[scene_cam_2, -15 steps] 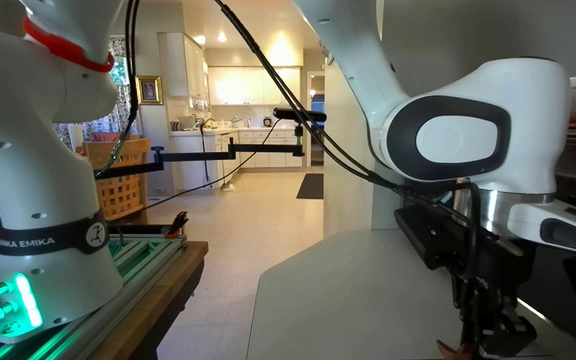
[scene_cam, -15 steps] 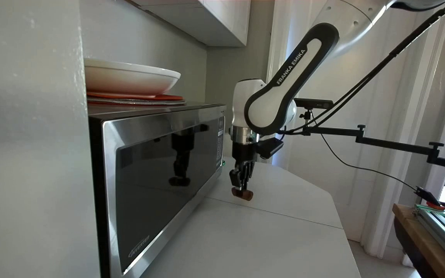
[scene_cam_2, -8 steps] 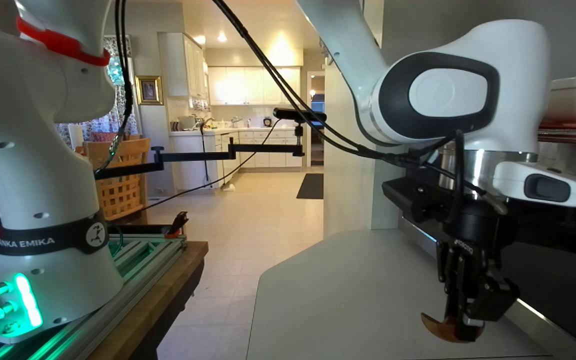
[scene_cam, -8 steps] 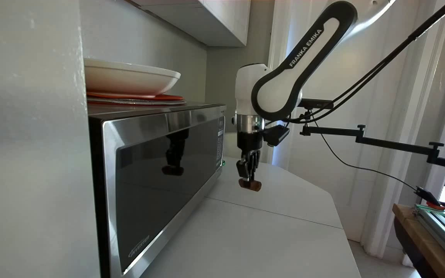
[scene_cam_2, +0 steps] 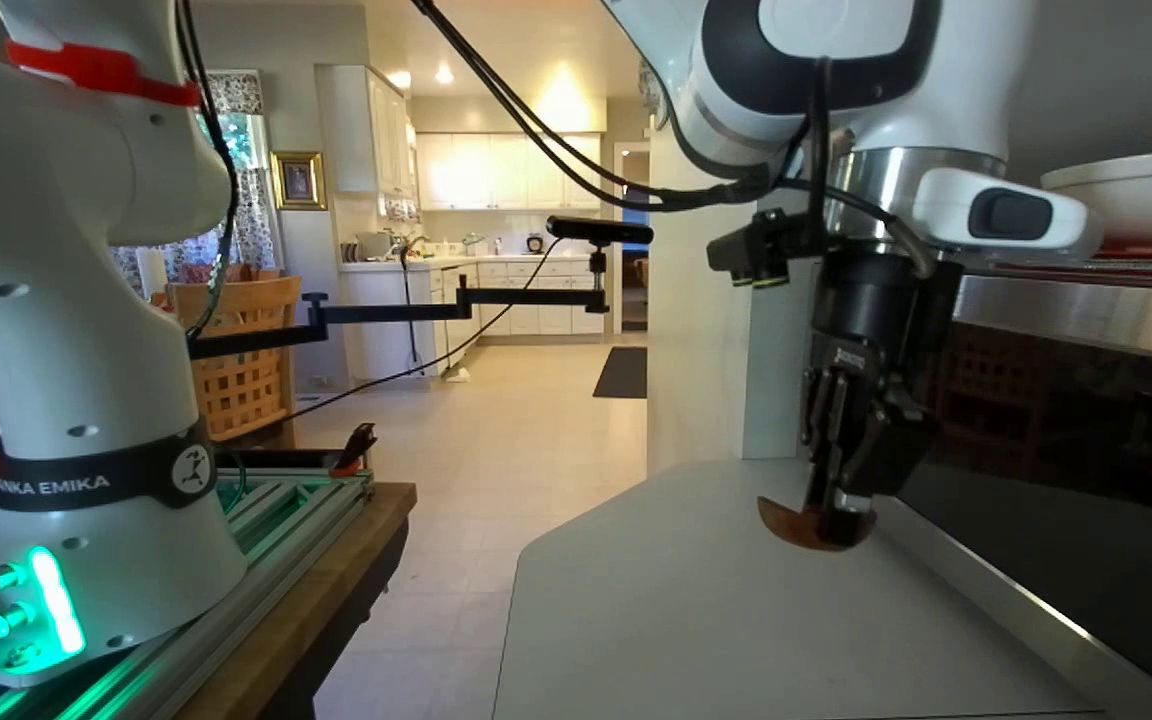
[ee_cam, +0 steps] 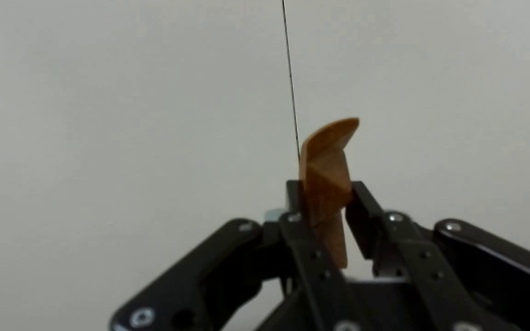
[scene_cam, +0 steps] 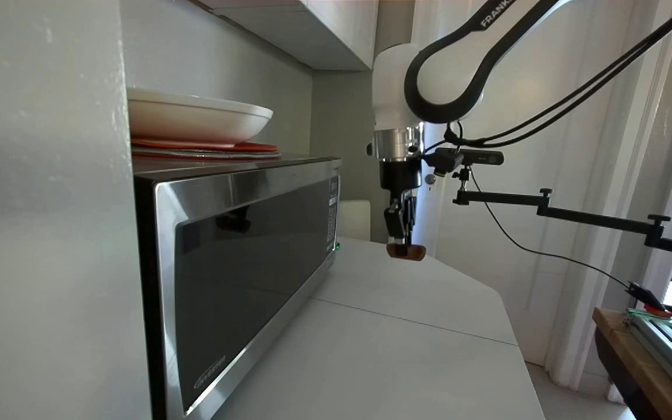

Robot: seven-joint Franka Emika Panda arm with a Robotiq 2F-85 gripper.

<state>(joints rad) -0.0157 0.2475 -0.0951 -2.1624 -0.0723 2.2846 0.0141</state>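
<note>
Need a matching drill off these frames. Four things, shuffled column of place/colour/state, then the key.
Things
1. brown piece
2. bowl
3. microwave
4. framed picture

Place, colour or state
A. gold-edged, hanging on a wall
B. door shut, on the white counter
C. in the air, held by the gripper
D. on top of flat red layers

Pairs: 1-C, 2-D, 3-B, 4-A

A pale bowl (scene_cam: 199,118) sits on flat red items (scene_cam: 255,147) atop the microwave (scene_cam: 248,286).
</note>
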